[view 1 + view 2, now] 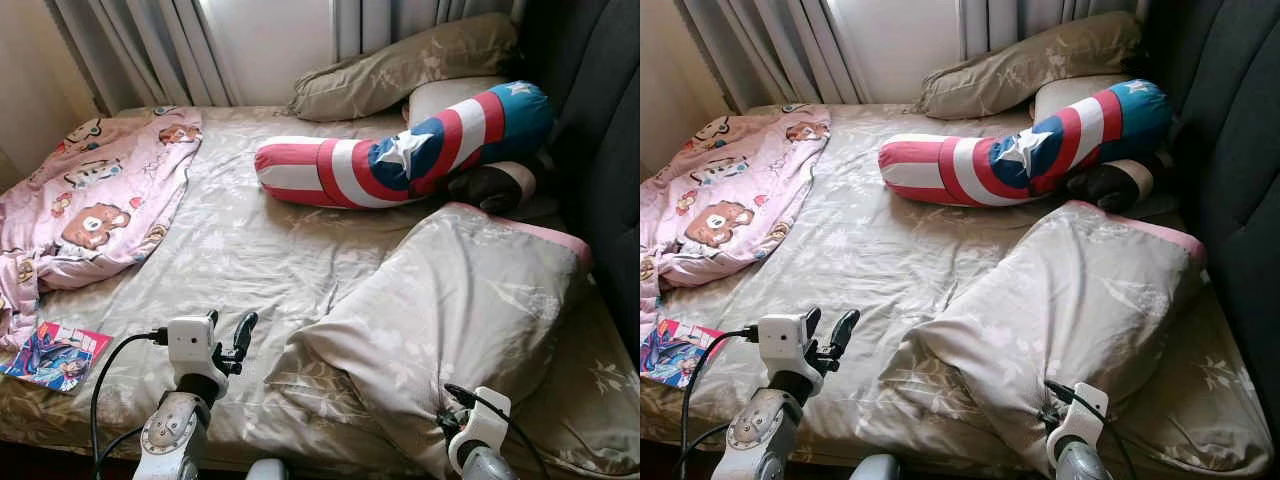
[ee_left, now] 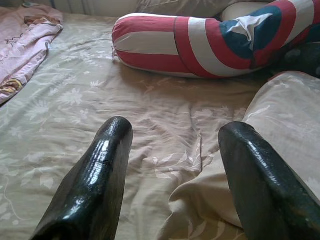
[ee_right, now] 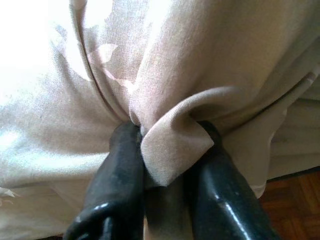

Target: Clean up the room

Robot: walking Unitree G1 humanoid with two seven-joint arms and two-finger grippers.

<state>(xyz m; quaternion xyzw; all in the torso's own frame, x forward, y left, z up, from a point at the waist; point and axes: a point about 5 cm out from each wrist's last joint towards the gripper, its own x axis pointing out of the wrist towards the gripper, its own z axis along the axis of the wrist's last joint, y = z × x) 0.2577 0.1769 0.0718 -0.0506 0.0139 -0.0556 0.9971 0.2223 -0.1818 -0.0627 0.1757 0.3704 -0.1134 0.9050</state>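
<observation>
Rumpled bed [image 1: 240, 250] holds a striped star bolster [image 1: 400, 150]. Right gripper [image 3: 165, 150] pinches the beige pillow [image 1: 450, 310] corner. Left gripper [image 2: 172, 165] hovers, fingers spread.

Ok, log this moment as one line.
right gripper: shut on pillow corner | left gripper: open, over bedsheet | pillow lying on bed
</observation>
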